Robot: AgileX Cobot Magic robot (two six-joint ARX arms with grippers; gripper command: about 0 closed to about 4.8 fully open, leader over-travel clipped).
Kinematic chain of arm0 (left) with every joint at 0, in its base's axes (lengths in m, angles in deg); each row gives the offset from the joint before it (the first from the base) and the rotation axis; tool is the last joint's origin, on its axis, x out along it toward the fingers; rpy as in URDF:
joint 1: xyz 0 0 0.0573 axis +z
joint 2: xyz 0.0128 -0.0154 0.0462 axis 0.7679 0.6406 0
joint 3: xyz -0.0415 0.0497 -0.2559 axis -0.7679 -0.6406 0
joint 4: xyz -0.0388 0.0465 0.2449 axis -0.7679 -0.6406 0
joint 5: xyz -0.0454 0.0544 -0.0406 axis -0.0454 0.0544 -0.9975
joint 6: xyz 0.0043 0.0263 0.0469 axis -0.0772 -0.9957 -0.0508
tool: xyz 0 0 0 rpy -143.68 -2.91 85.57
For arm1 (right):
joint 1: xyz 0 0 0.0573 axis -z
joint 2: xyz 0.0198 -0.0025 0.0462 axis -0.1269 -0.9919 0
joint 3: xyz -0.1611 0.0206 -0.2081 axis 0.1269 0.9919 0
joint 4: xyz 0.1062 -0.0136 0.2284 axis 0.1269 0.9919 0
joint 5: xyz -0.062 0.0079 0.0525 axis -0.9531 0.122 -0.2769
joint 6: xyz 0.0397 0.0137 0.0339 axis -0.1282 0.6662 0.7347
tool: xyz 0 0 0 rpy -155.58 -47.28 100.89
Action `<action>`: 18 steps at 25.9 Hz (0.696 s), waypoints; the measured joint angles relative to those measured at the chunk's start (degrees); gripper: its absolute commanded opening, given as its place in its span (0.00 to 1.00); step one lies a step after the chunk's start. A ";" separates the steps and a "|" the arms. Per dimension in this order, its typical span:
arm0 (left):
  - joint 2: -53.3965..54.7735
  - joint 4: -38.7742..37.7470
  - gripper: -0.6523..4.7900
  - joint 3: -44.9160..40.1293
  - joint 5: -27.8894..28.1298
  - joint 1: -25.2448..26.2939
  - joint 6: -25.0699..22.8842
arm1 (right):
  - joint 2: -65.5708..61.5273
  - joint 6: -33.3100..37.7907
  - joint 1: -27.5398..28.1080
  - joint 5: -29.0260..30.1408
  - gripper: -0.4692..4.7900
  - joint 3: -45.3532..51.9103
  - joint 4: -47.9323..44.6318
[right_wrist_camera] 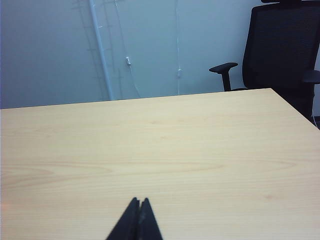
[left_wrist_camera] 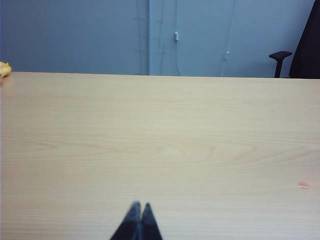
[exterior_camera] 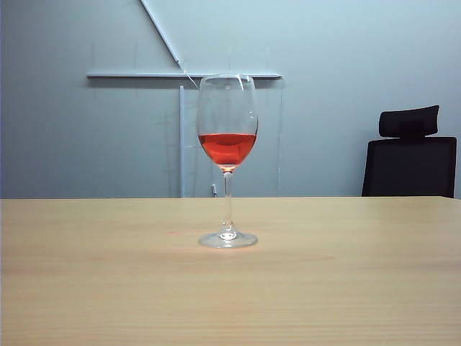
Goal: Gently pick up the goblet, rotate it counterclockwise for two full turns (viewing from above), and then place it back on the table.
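The goblet, a tall clear glass with red liquid in the lower bowl, stands upright on its round foot in the middle of the light wood-grain table in the exterior view. Neither arm shows in that view. My left gripper is shut, its dark fingertips pressed together over bare tabletop. Likewise my right gripper is shut and holds nothing above the tabletop. The goblet is out of sight in both wrist views.
A black office chair stands behind the table's far right edge; the same chair fills a corner of the right wrist view. A small yellow object sits at the table's far edge. A faint reddish spot marks the wood.
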 measured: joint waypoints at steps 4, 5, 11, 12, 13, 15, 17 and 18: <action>0.00 0.00 0.11 0.00 0.00 0.00 0.00 | 0.00 0.00 0.04 0.02 0.07 0.00 0.00; 0.00 0.00 0.11 0.00 0.00 0.00 0.00 | 0.00 0.00 0.04 0.00 0.07 0.00 0.00; -0.02 0.00 0.11 0.00 0.00 0.00 0.00 | -0.33 0.20 -0.04 -0.52 0.07 0.00 -0.02; -0.02 0.00 0.11 0.00 0.02 0.00 0.00 | -1.27 0.26 -0.26 0.39 0.07 0.00 -0.02; -0.02 0.00 0.11 0.00 0.00 0.00 0.00 | -1.68 0.28 -0.46 1.44 0.07 0.00 -0.15; -0.04 0.00 0.11 0.00 0.02 0.00 0.00 | -5.44 0.37 -3.58 5.05 0.07 0.00 -3.74; -0.04 0.00 0.11 0.00 0.00 0.00 0.00 | -8.83 0.39 -6.49 5.62 0.13 0.00 -6.29; -0.04 0.00 0.11 0.00 0.02 0.00 0.00 | -11.10 0.33 -8.31 5.92 0.23 0.00 -7.89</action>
